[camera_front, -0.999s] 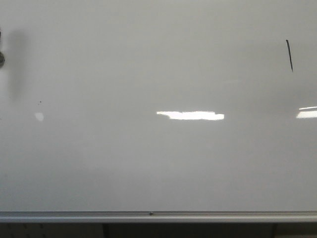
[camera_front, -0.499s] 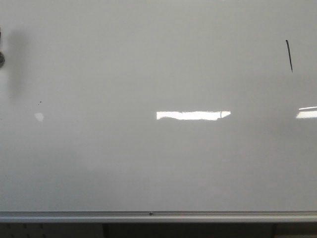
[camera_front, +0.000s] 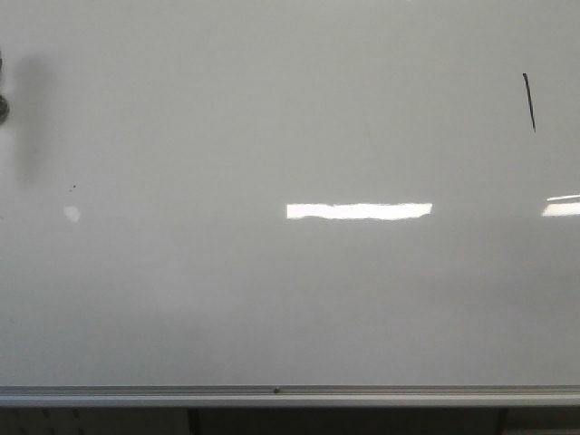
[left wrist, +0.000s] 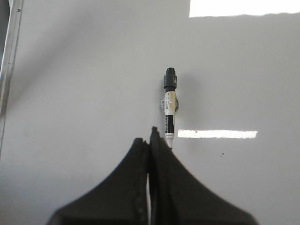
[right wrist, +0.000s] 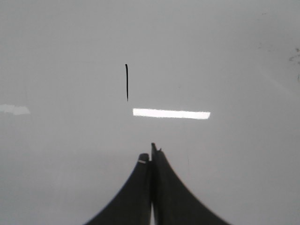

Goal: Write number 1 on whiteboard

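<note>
The whiteboard (camera_front: 272, 299) fills the front view, glossy grey-white. The number 1 (camera_front: 528, 101) is a thin, slightly slanted black stroke at its upper right. In the right wrist view the same number 1 (right wrist: 126, 82) lies ahead of my right gripper (right wrist: 150, 152), which is shut on nothing and hangs apart from the stroke. My left gripper (left wrist: 150, 140) is also shut and empty. A black-and-white marker (left wrist: 169, 105) lies on the whiteboard (left wrist: 84, 93) just beyond its fingertips, its near end hidden behind one finger. Neither gripper shows in the front view.
A silver frame edge (camera_front: 290, 395) runs along the board's near side and another (left wrist: 9, 56) shows in the left wrist view. Bright light reflections (camera_front: 358, 211) lie on the board. A tiny dark speck (camera_front: 73, 188) sits at the left. A dark object (camera_front: 3, 104) is cut off at the left edge.
The bright reflection in the middle of the board has grown longer toward the right. The stroke and the speck have not moved.
</note>
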Available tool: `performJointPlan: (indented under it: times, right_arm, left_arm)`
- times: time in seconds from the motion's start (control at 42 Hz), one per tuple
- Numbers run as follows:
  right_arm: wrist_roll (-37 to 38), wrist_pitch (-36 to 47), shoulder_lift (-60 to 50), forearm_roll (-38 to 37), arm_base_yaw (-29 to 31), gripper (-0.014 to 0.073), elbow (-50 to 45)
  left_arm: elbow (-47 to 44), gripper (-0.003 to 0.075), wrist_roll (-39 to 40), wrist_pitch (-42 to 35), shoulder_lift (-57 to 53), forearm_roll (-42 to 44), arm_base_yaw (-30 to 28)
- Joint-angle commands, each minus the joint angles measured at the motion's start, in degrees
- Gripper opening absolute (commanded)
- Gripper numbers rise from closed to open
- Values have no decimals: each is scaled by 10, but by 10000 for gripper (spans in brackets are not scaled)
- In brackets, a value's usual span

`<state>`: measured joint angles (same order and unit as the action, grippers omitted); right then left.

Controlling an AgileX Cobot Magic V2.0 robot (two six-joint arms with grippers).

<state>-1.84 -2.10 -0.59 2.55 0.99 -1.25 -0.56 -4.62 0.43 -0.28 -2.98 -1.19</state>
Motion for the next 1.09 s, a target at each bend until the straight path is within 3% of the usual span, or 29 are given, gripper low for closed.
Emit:
performJointPlan:
  times: [0.0, 1.07]
  right_arm:
    - [-1, 73, -10, -5, 4, -97, 10]
    - [-1, 57, -10, -4, 6, -97, 10]
  left_arm:
    - [-13, -20, 1, -49, -10, -3, 0]
    - [-13, -20, 1, -49, -10, -3, 0]
